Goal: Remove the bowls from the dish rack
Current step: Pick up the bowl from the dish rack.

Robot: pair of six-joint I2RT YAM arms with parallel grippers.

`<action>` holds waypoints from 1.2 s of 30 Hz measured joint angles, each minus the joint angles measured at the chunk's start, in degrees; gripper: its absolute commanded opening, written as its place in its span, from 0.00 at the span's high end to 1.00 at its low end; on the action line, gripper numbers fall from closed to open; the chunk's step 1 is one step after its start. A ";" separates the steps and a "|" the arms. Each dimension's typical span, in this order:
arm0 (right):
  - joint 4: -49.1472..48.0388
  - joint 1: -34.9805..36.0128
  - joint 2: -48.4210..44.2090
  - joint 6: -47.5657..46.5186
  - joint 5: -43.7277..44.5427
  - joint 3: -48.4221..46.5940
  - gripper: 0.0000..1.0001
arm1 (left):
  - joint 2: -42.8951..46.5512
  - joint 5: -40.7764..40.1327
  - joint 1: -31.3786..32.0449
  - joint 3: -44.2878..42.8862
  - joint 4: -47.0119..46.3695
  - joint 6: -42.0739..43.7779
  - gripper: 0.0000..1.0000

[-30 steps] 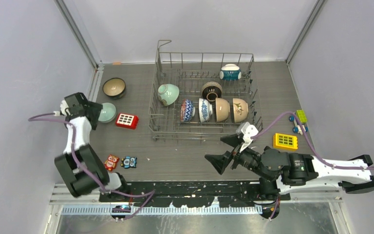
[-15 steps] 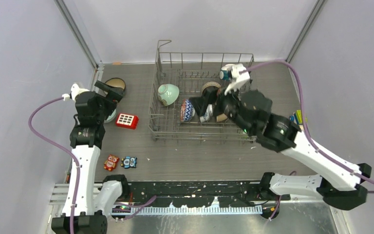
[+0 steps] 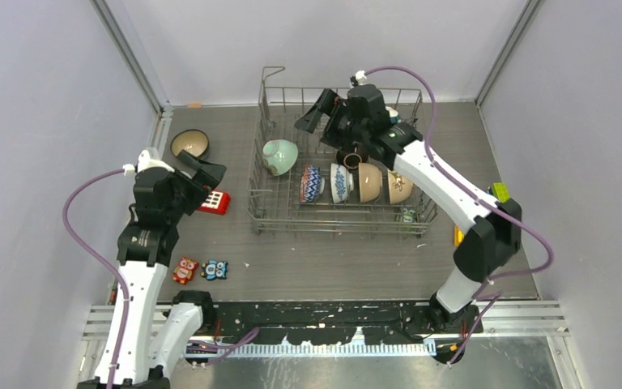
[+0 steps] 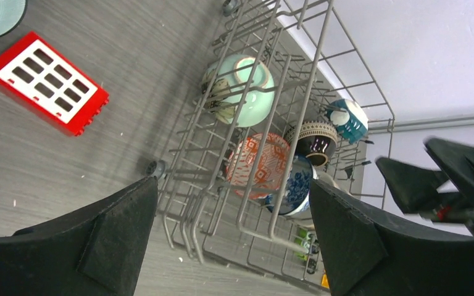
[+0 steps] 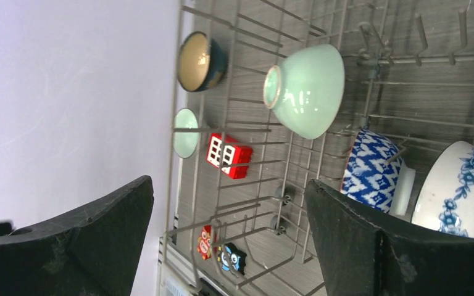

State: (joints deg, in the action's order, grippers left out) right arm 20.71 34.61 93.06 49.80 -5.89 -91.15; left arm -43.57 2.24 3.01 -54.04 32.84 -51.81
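Note:
The grey wire dish rack [image 3: 332,229] stands mid-table. It holds a pale green bowl [image 3: 280,156], a red patterned bowl [image 3: 311,183], a blue-and-white bowl [image 3: 340,183] and two cream bowls [image 3: 369,182]. A dark brown bowl [image 3: 351,156] is partly under my right arm. My right gripper [image 3: 317,113] is open and empty above the rack's back left, behind and to the right of the pale green bowl [image 5: 308,89]. My left gripper [image 3: 202,172] is open and empty left of the rack, and its wrist view faces the red patterned bowl [image 4: 259,165]. A dark bowl [image 3: 189,144] sits on the table at the far left.
A red block [image 3: 215,201] lies by my left gripper. Two owl figures [image 3: 186,269] lie near the front left. A pale green bowl [image 5: 186,140] sits on the table beside the red block. A green toy [image 3: 500,191] and a yellow block [image 3: 458,235] lie right of the rack.
My right arm has swung from the table's front over the rack to its back left. My left gripper has left the pale green table bowl and moved toward the rack.

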 measured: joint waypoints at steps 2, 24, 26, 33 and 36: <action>0.66 -0.52 3.32 0.76 -0.55 -1.88 0.08 | 1.53 0.02 0.02 0.50 1.31 0.20 0.07; 3.34 -6.01 28.22 -5.20 -10.95 -18.97 0.09 | -1.25 4.68 0.31 2.84 4.31 4.79 0.11; 3.17 -6.21 29.09 -5.81 -11.89 -19.23 0.09 | -1.31 5.07 0.31 2.86 4.28 4.87 0.11; 0.81 -6.10 31.28 -6.01 -14.60 -19.23 0.07 | -1.31 5.60 0.33 2.86 4.26 5.35 0.11; -0.83 -6.08 32.30 -5.81 -15.65 -19.23 0.07 | -1.29 5.66 0.33 2.89 4.28 5.53 0.12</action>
State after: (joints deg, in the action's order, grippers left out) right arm 19.88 28.53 125.36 43.99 -21.54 -110.39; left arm -44.86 7.90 3.33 -51.16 37.12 -46.28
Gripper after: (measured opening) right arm 0.928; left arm 0.888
